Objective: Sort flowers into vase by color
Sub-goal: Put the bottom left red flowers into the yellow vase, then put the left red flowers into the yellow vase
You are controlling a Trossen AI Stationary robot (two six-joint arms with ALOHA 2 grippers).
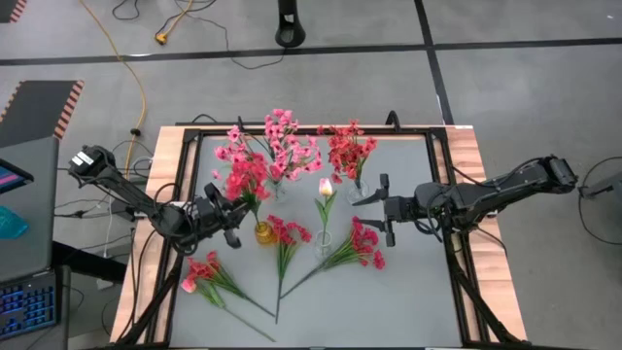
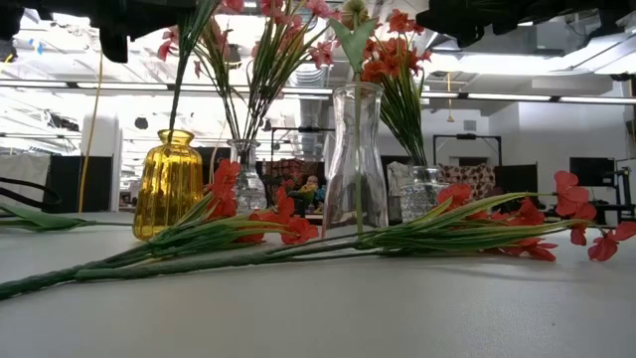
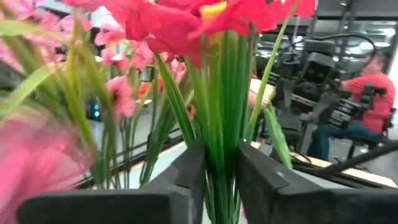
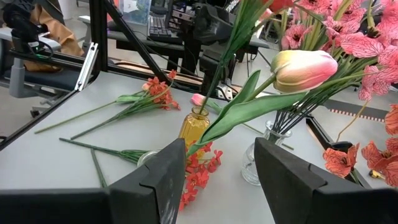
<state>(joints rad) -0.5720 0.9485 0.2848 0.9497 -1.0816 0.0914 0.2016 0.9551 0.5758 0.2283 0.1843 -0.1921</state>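
Note:
My left gripper (image 1: 235,216) is shut on a red sprig (image 1: 248,177), left of the yellow vase (image 1: 264,233). The sprig's thin stem (image 2: 185,80) slants down into that vase. My right gripper (image 1: 383,207) is open and empty, right of the clear vase (image 1: 324,236) holding a pale pink tulip (image 4: 303,68). A clear vase of pink flowers (image 1: 287,151) and one of red flowers (image 1: 348,151) stand farther back. Three loose sprigs and a pink tulip lie flat on the table: one sprig and the tulip at the near left (image 1: 206,277), one sprig in the middle (image 1: 287,238), one at the right (image 1: 362,245). My left gripper pinches the red sprig's bundle of green stems and leaves (image 3: 219,155) between its two fingers (image 3: 186,171), a little below the blossoms. The fingers come roughly level from the table's left, across the stems. The sprig stands tilted, its lower stem in the yellow vase (image 2: 167,184).
The table mat's near half (image 1: 389,301) holds only the loose sprigs and a loose pink tulip. A black frame (image 1: 447,194) edges the table. In the left wrist view a person in a red shirt (image 3: 367,93) sits beyond the table. A keyboard and desk stand off the table's left side (image 1: 24,292).

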